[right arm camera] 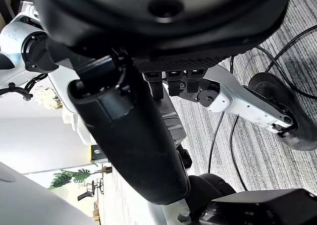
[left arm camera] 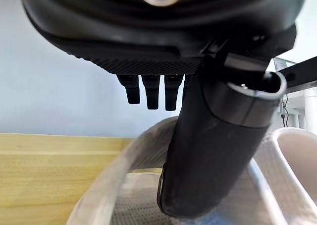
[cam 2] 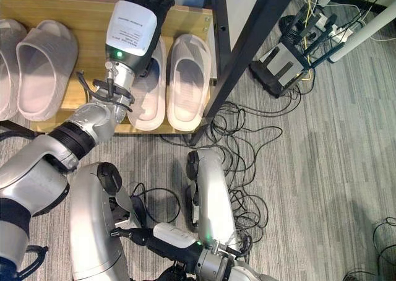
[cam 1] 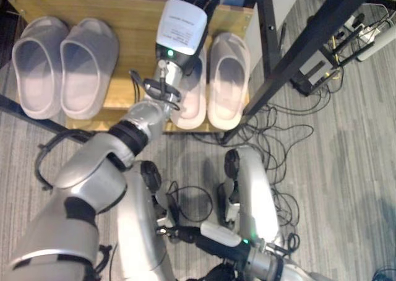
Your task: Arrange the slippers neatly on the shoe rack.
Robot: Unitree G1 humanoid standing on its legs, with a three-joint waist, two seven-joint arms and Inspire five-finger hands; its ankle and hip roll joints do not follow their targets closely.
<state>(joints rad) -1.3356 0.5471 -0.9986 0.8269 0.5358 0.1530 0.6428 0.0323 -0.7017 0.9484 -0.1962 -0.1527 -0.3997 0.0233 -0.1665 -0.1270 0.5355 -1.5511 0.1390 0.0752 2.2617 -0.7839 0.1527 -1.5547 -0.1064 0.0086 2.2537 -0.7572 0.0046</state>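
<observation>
Fingers of my left hand (cam 1: 181, 27) hang straight and relaxed over the inner slipper (cam 1: 193, 98) of the right-hand pair, thumb down by its strap, gripping nothing. Its mate (cam 1: 228, 80) lies just right; the other pair (cam 1: 62, 64) sits far left on the shoe rack (cam 1: 133, 21). Placing looks nearly done; next I'd lift clear without nudging it. My right hand (right arm camera: 163, 81) hangs low, fingers loose.

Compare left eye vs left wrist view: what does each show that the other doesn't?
Left eye: a second pair of grey slippers at the shoe rack's left end, the carpet, and a black table leg. Left wrist: the left hand's thumb reaching down into the slipper, fingers straight above it. Both: that hand over the right pair's left slipper, with its partner beside it.
</observation>
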